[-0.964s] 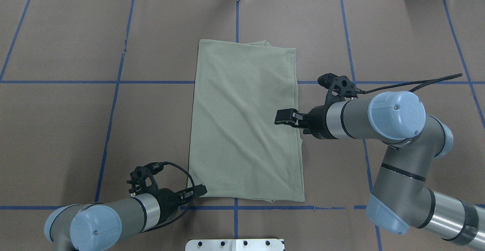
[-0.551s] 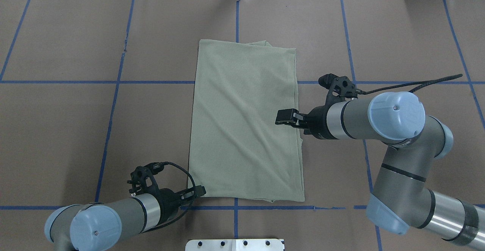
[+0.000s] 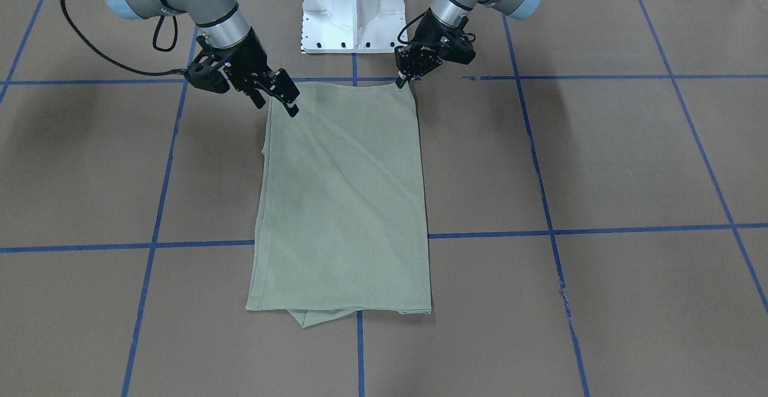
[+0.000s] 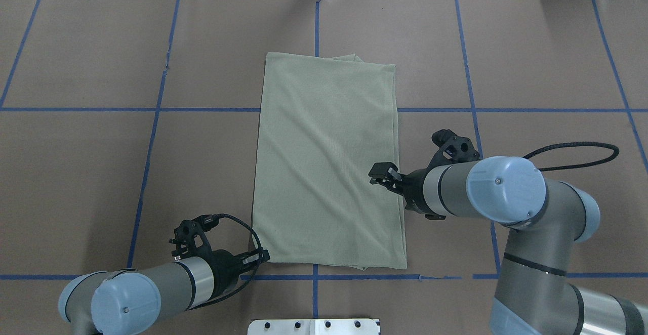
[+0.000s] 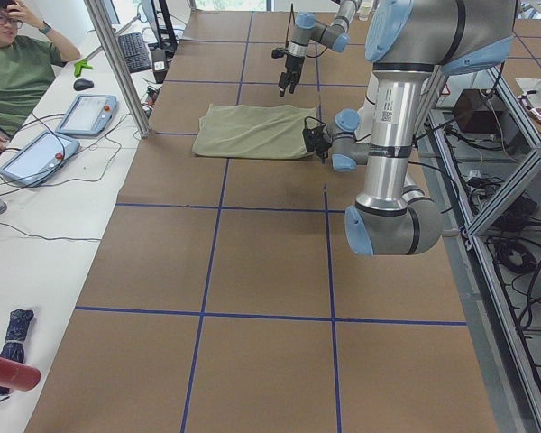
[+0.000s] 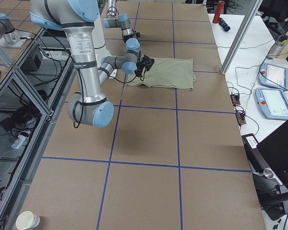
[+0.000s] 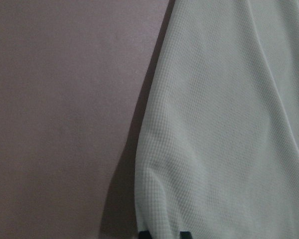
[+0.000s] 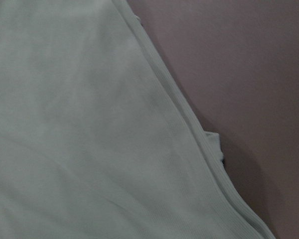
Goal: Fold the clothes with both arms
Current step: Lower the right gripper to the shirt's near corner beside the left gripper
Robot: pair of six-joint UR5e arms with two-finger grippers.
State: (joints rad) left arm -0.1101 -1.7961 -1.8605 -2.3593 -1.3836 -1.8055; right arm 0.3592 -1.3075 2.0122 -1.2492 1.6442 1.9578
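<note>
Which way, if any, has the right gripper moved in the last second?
Yes. The right gripper has slid toward the robot along the right edge of the shirt, closer to the near crosswise blue tape line.

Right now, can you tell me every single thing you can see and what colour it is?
shirt: one, pale green, folded into a long rectangle, middle of the table
table: one, brown cover with a blue tape grid
pedestal: one, white, at the robot's edge of the table
tablets: two, grey, on the side bench
paper cup: one, pale, by a table corner
person: one, green top, sitting at the bench
left gripper: one, black, at the shirt's near left corner; open or shut unclear
right gripper: one, black, open, above the shirt's right side
</note>
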